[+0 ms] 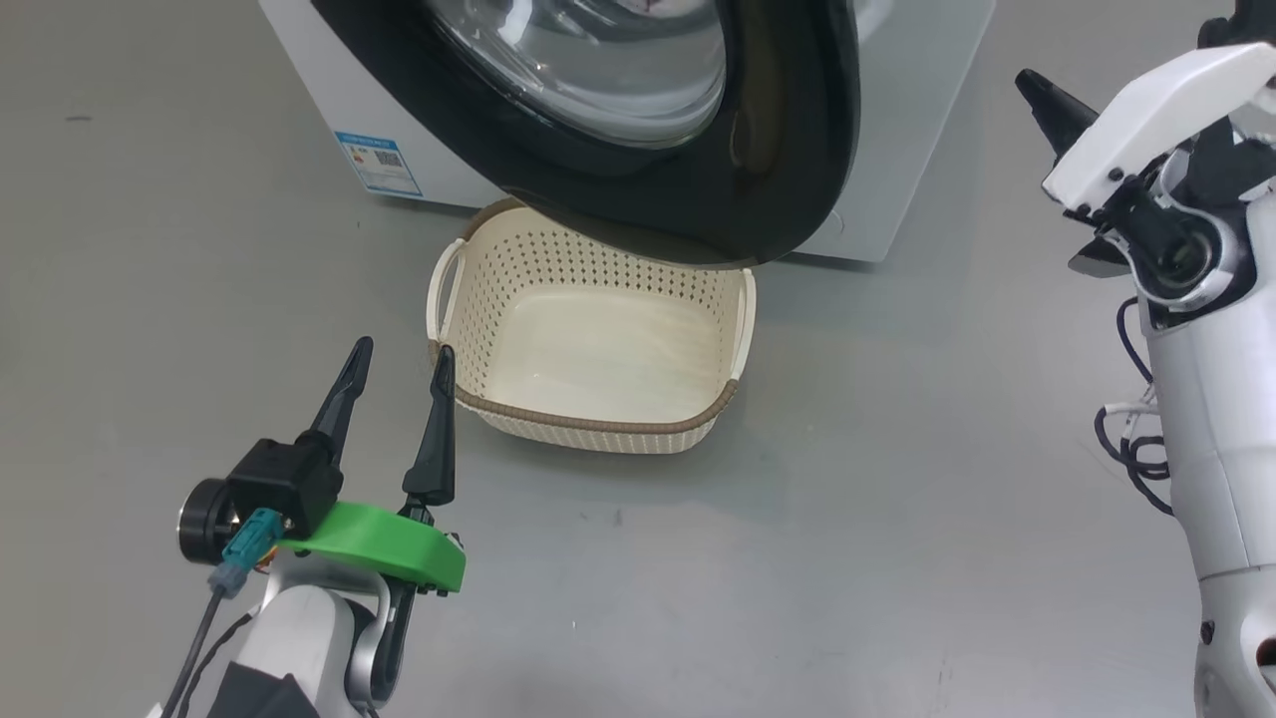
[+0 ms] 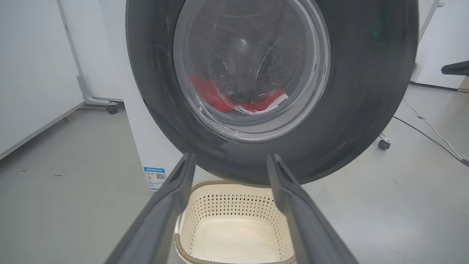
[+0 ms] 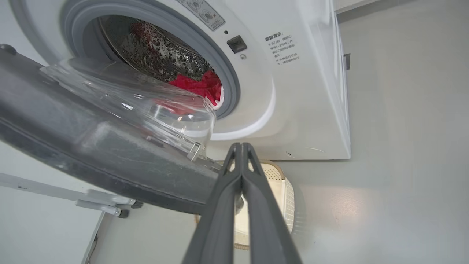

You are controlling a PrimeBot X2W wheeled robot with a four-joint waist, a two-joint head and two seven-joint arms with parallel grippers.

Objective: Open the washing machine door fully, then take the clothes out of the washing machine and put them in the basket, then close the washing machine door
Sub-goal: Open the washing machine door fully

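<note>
door [image 1: 788,150] overhangs basket [image 1: 588,274], partly blocks drum [image 3: 157,55]

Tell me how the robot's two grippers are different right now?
The left gripper is open wide; the right gripper is shut tight. The left gripper sits low beside the basket; the right gripper points near the edge of the washing machine door. The left gripper has a green part at its base; the right gripper's base is white. Both have long dark fingers and hold nothing.
</note>
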